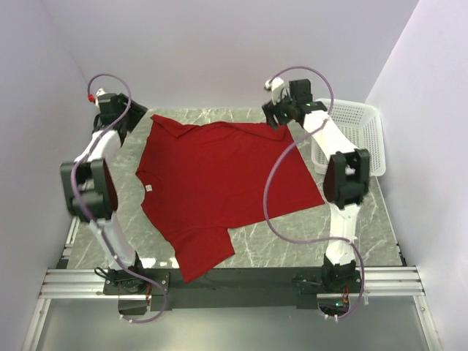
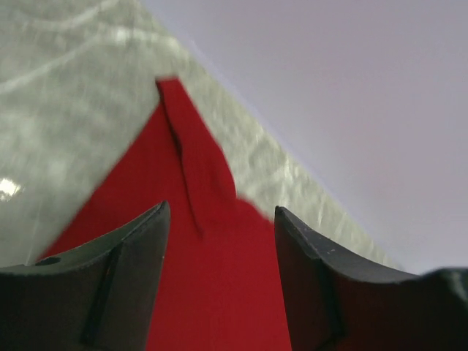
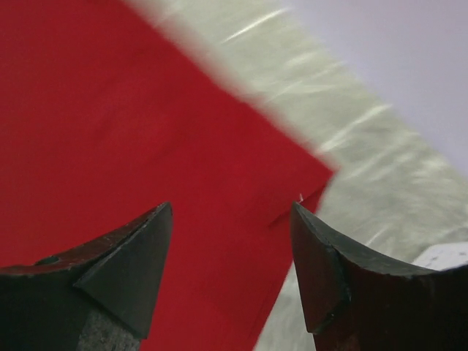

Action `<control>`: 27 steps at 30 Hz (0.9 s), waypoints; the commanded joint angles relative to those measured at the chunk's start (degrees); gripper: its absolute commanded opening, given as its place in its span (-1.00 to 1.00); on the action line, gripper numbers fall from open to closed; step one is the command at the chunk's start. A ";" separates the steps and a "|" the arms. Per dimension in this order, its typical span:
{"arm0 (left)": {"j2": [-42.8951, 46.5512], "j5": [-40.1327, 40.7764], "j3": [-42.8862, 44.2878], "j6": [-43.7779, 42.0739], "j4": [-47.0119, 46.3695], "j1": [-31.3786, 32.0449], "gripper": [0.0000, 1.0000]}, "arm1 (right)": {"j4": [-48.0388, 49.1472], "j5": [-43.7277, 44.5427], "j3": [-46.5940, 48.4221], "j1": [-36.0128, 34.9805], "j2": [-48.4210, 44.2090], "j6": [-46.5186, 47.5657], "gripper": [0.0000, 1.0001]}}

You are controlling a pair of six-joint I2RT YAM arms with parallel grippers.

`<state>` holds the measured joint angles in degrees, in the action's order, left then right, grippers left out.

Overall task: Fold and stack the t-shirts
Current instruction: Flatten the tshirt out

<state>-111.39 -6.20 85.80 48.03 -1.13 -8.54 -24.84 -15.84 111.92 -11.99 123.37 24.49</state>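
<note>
One deep red t-shirt lies spread flat on the marble table, with its white neck tag at the left and a sleeve pointing to the near edge. My left gripper hovers over the shirt's far left corner. Seen from the left wrist, that gripper is open above the red cloth, nothing between its fingers. My right gripper hangs over the far right corner. In the right wrist view it is open too, the cloth lying flat below.
A white mesh basket stands at the back right, beside the right arm; its corner shows in the right wrist view. White walls close in the table at the back and both sides. The far left shirt corner has a folded flap.
</note>
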 commanded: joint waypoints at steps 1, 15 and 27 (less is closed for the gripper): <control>15.02 -1.97 -8.08 -2.85 3.13 0.01 0.29 | -14.41 -22.68 -8.18 0.21 -13.49 18.97 0.44; 45.47 -8.32 -41.76 10.23 22.73 14.41 0.31 | -28.87 -16.79 -50.88 1.71 -39.87 44.15 0.43; 56.81 3.91 -51.70 29.31 43.03 30.59 0.28 | -18.49 -8.95 -63.22 2.94 -44.45 39.41 0.39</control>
<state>-57.12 -6.87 34.39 71.16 35.66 20.60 -47.40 -27.03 49.84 -9.43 80.16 64.95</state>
